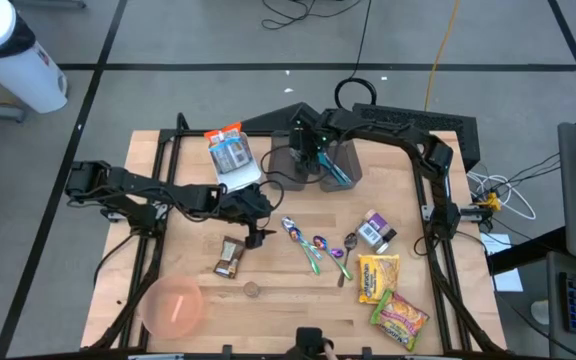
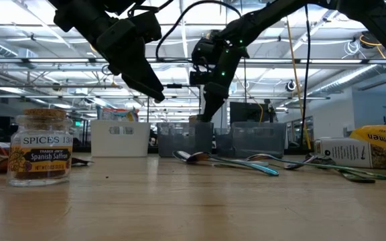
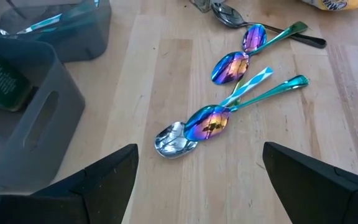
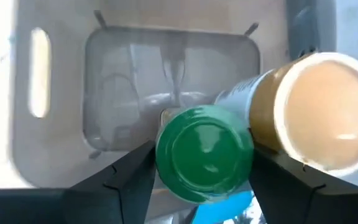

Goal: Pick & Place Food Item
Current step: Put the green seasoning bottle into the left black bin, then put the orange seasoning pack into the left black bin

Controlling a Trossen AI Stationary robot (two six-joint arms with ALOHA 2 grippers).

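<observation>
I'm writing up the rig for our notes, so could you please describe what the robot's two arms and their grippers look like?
Both arms are dark, nearly black, built of jointed segments with black cables looping along them. The left gripper has two broad, flat, wedge-shaped black fingers. The right gripper has matching black fingers, and a small green light glows on its wrist in the low view.

A spice jar (image 2: 39,148) labelled Spanish Saffron stands upright on the counter (image 2: 193,207). Beyond the jar sit a white box (image 2: 119,138) and grey bins (image 2: 220,139). Spoons (image 2: 230,161) lie flat to the jar's right. Two dark arms hang above; one gripper (image 2: 210,110) dips toward the bins.
</observation>
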